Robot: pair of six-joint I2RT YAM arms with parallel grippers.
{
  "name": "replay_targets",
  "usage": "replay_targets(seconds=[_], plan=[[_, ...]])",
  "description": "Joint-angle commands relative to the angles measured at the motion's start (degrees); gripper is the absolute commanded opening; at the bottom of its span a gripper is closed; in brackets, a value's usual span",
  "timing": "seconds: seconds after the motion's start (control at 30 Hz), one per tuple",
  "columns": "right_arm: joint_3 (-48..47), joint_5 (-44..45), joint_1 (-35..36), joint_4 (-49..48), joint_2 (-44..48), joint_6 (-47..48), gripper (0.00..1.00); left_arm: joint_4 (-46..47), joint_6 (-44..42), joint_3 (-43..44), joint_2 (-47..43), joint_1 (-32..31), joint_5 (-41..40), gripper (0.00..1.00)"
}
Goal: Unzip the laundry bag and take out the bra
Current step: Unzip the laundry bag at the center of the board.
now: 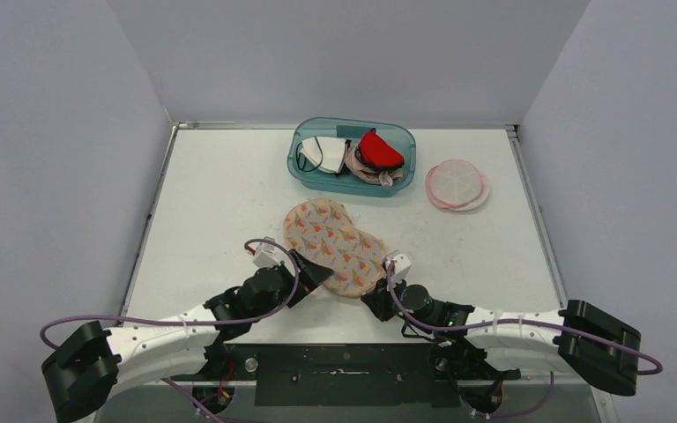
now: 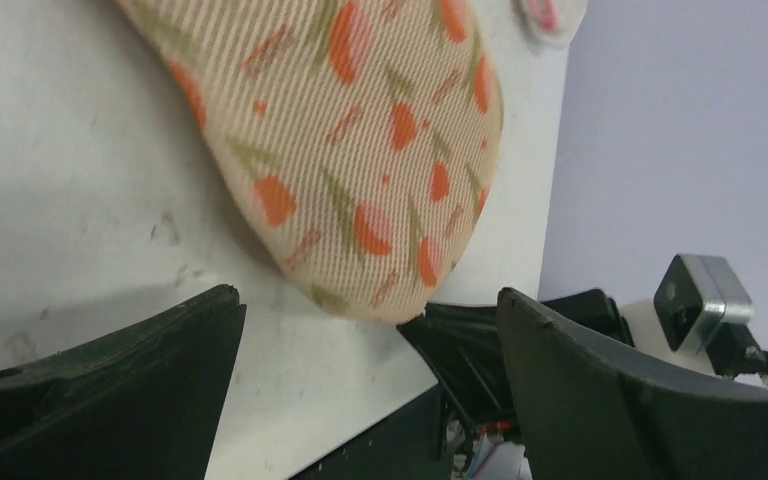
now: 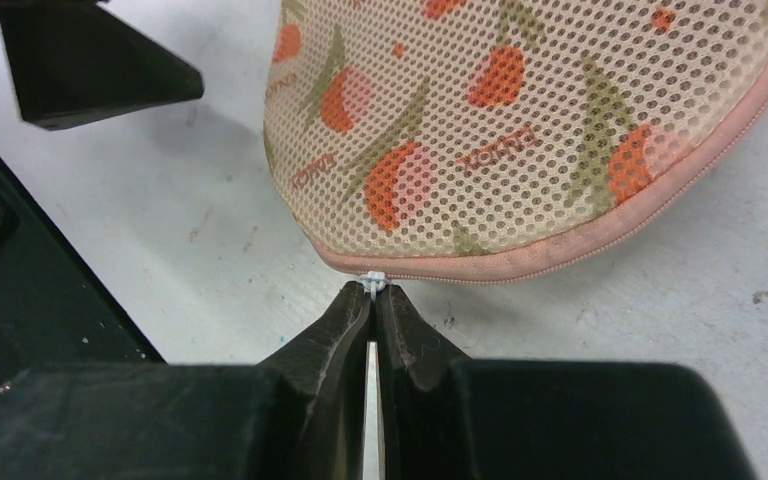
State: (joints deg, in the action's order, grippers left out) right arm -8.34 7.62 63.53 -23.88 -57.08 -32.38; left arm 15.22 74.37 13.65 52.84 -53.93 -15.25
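1. Jaws of the right gripper [image 3: 372, 300] pinch together on the white zipper pull [image 3: 372, 284] at the floral laundry bag [image 3: 520, 130]'s near edge.
2. Left gripper [image 2: 370, 330]'s jaws stand wide apart beside the bag, holding nothing.
3. Bag lies zipped on the surface [image 1: 220, 203], mid-front; no bra shows.
4. Best: left pins the bag, right draws the pull along the zip.

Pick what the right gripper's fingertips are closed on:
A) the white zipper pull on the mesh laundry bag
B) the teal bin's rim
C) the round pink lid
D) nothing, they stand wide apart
A: in the right wrist view the right gripper is pinched shut on the small white zipper pull at the pink zipper edge of the laundry bag.
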Motion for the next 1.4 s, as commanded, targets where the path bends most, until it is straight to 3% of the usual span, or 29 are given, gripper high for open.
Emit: replay_targets(seconds=[0.0,0.17,0.43,0.63,1.0,1.17,1.37], plan=[[-2.47,1.15,1.02,-8.16,-5.08,-0.17,0.05,-10.32,11.74,-0.11,-3.42,-4.47,-3.58,0.96],[-4.89,0.33,1.63,-12.96,-12.09,-0.01,0.05,0.17,15.73,-4.08,-0.01,-7.03,-3.65,0.96],[-7.57,-2.08,4.32,-19.51,-17.81,0.65,0.05,17.76,19.32,-5.83,13.31,-8.2,-2.91,1.0],[-8.36,-2.65,6.3,-19.57,-17.94,2.64,0.05,19.01,20.25,-5.95,16.05,-8.23,-4.37,0.78],[-8.27,2.55,8.3,-13.7,-15.25,3.58,0.05,12.38,20.06,-5.96,13.2,-8.16,-9.27,0.03],[-7.7,7.29,9.27,-6.78,-11.48,3.81,0.05,4.46,15.66,-2.63,11.41,-7.96,-9.67,0.0],[-6.85,13.73,9.45,3.24,-6.46,0.65,0.05,6.46,9.83,-3.03,10.99,-5.78,-5.3,0.0]])
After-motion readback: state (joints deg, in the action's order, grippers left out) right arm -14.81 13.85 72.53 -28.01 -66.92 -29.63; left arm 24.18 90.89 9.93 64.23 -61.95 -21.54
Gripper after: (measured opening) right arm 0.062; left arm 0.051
